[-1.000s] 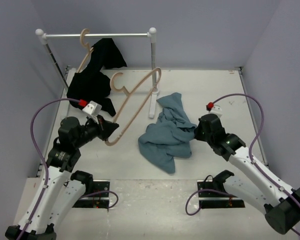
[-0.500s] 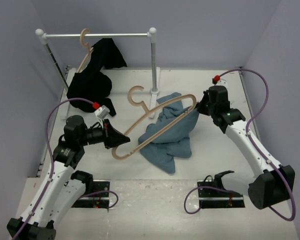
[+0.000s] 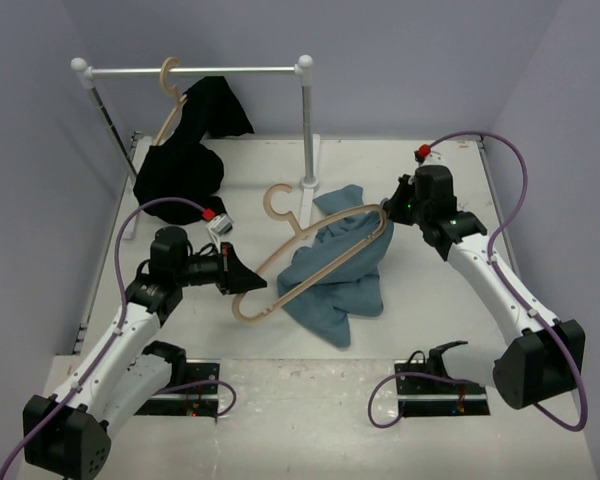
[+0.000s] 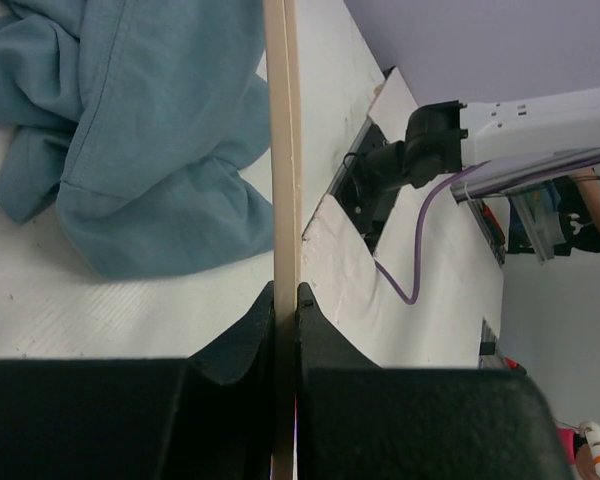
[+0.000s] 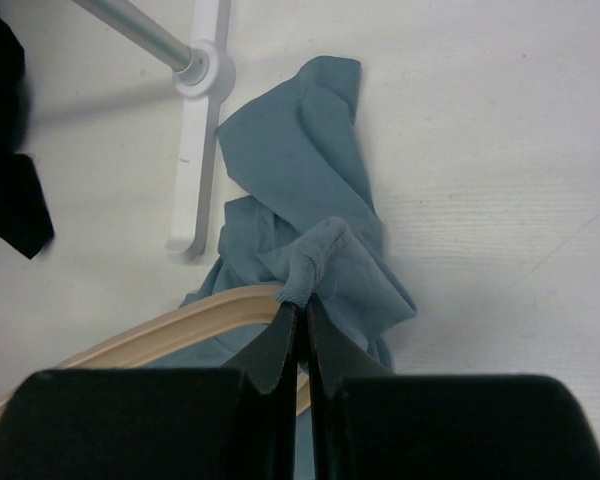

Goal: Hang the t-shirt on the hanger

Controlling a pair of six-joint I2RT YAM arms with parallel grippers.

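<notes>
The slate-blue t-shirt [image 3: 330, 275] lies crumpled mid-table, one fold lifted at its upper right. My right gripper [image 3: 388, 214] is shut on that fold of the t-shirt [image 5: 325, 255]; cloth bunches out above the jaws [image 5: 302, 303]. The pale wooden hanger [image 3: 310, 255] is held tilted above the shirt, hook up near the rack post. My left gripper [image 3: 242, 288] is shut on the hanger's lower end; its thin arm [image 4: 282, 150] runs straight up between the jaws [image 4: 286, 292]. The hanger's other end [image 5: 160, 335] sits right beside the right jaws.
A clothes rack [image 3: 195, 71] stands at the back, its post foot [image 5: 202, 130] near the shirt. A second wooden hanger [image 3: 170, 95] with a black garment [image 3: 185, 160] hangs at the rack's left. Purple cables trail from both arms.
The left gripper swung the hanger rightward over the shirt. The right gripper rose up and back with a fold of the t-shirt, meeting the hanger's far end.
</notes>
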